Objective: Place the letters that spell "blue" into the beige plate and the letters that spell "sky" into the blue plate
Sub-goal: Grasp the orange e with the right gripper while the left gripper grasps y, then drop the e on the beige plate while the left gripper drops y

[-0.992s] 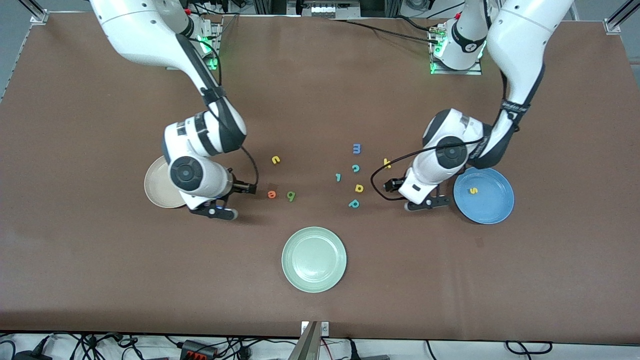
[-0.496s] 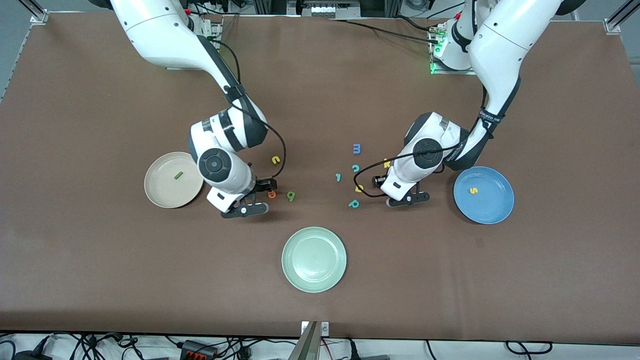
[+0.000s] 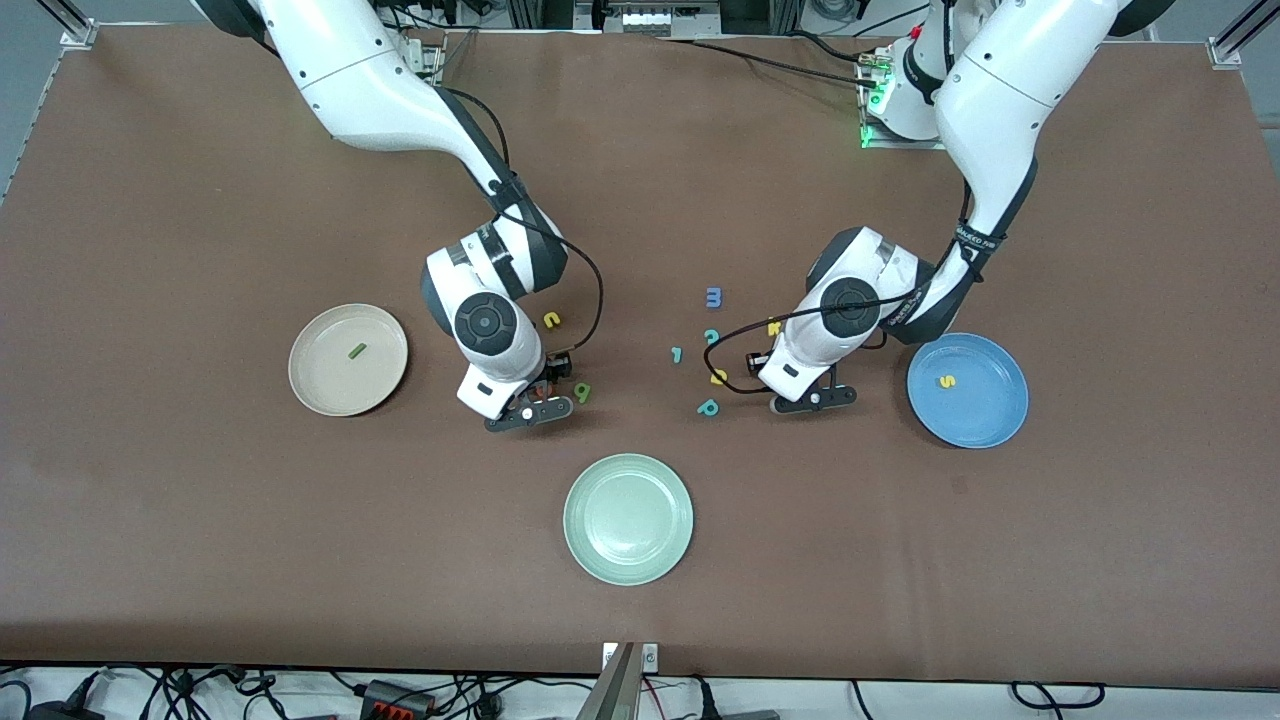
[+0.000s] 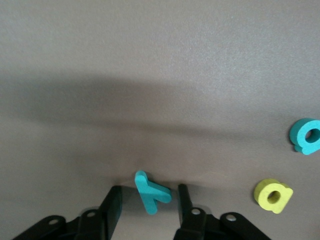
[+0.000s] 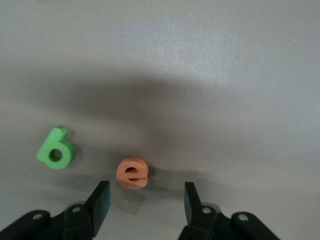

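Mid-tabletop, both grippers sit low with jaws apart. The left gripper (image 4: 146, 210) straddles the teal y (image 4: 151, 192), the right gripper (image 5: 146, 202) the e (image 5: 132, 173). Off-centre closing could flick either letter away.

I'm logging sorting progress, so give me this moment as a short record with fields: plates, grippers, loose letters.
beige plate: holds dark green "l"
blue plate: holds yellow "s"
left gripper: open, astride teal "y"
right gripper: open, astride orange "e"
loose: green "b", yellow "u", yellow "k"
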`<action>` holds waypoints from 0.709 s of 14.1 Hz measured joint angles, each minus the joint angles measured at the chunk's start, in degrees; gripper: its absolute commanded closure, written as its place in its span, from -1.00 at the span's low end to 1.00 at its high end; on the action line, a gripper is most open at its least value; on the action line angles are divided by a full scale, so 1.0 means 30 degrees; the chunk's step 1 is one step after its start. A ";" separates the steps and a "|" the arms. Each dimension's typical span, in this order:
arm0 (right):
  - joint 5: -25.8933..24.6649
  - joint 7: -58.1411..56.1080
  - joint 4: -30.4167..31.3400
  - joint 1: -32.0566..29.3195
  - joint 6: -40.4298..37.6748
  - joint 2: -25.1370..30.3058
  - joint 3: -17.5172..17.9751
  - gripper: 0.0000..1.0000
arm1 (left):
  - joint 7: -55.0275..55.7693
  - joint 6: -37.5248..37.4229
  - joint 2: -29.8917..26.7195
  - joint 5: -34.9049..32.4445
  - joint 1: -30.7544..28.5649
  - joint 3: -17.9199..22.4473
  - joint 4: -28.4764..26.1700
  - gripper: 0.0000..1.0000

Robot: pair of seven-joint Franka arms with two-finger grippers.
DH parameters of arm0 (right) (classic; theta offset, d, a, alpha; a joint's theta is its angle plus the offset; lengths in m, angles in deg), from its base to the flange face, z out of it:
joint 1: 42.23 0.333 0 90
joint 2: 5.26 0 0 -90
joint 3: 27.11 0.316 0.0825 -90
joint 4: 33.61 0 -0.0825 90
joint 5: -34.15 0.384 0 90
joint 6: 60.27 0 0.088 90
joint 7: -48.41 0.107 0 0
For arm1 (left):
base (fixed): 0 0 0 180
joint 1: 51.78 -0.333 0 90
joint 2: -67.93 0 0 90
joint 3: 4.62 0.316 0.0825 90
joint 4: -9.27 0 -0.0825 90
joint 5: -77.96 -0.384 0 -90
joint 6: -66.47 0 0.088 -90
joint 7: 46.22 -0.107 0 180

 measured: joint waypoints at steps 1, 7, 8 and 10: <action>-0.0037 0.0002 0.0000 0.0040 0.0037 -0.0074 -0.0003 -0.27 | 0.0022 -0.0071 -0.0045 -0.0152 -0.0035 0.0007 0.0001 0.63; -0.0038 0.0042 -0.0006 0.0136 0.0421 -0.0195 -0.0045 -0.14 | 0.0022 -0.0059 -0.0059 -0.0187 -0.0117 0.0009 0.0052 0.71; -0.0038 0.0042 -0.0005 0.0136 0.0523 -0.0268 -0.0061 -0.12 | 0.0022 -0.0013 -0.0068 -0.0193 -0.0198 0.0029 0.0129 0.71; -0.0038 0.0042 -0.0036 0.0142 0.0597 -0.0305 -0.0071 -0.02 | -0.0082 -0.0139 -0.0312 -0.0313 -0.0724 0.0057 0.0389 0.71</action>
